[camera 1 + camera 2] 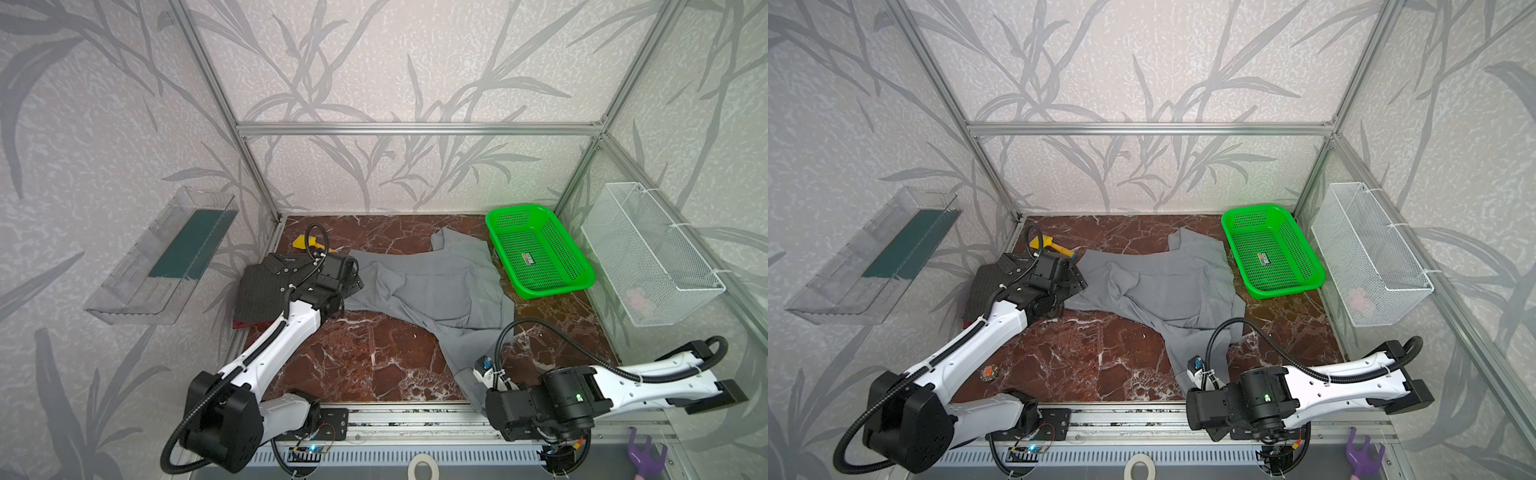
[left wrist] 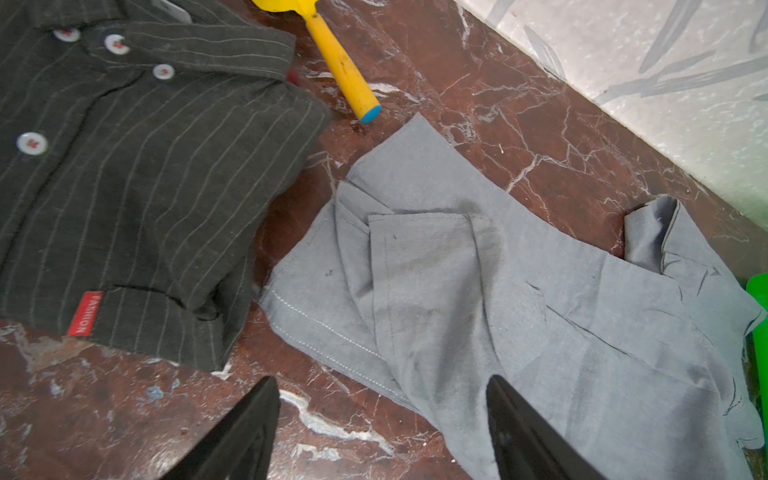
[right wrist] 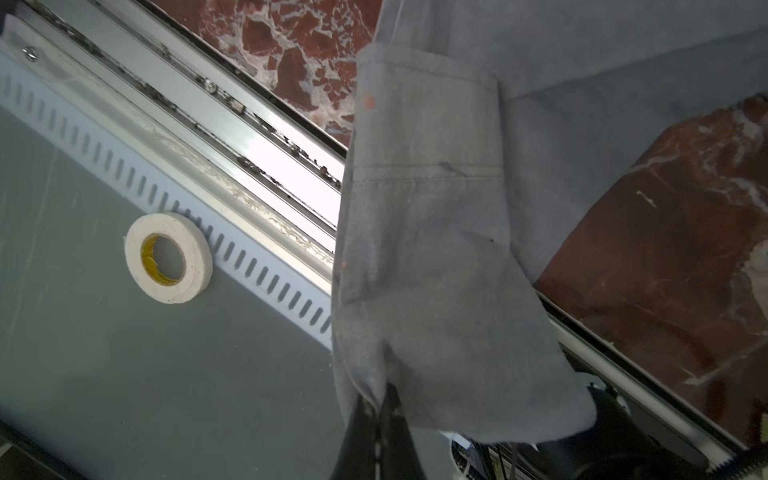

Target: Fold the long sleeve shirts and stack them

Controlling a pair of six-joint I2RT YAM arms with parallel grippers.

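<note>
The light-grey shirt (image 1: 436, 286) (image 1: 1167, 291) lies spread and rumpled across the middle of the marble table. One long sleeve (image 1: 457, 353) runs to the front edge. My right gripper (image 3: 380, 399) is shut on that sleeve's cuff (image 3: 424, 257), which hangs over the front rail. A dark pinstriped shirt (image 1: 266, 286) (image 2: 124, 187) lies folded at the left, on top of a dark red garment (image 1: 245, 324). My left gripper (image 2: 382, 386) (image 1: 351, 286) hovers open between the two shirts, above the grey shirt's hem (image 2: 332, 328), holding nothing.
A green mesh basket (image 1: 540, 253) (image 1: 1271, 249) stands at the back right, touching the grey shirt. A yellow tool (image 1: 311, 245) (image 2: 340, 62) lies behind the pinstriped shirt. A white wire basket (image 1: 652, 253) and a clear tray (image 1: 162, 257) hang on the side walls. A tape roll (image 3: 168, 257) sits beyond the front rail.
</note>
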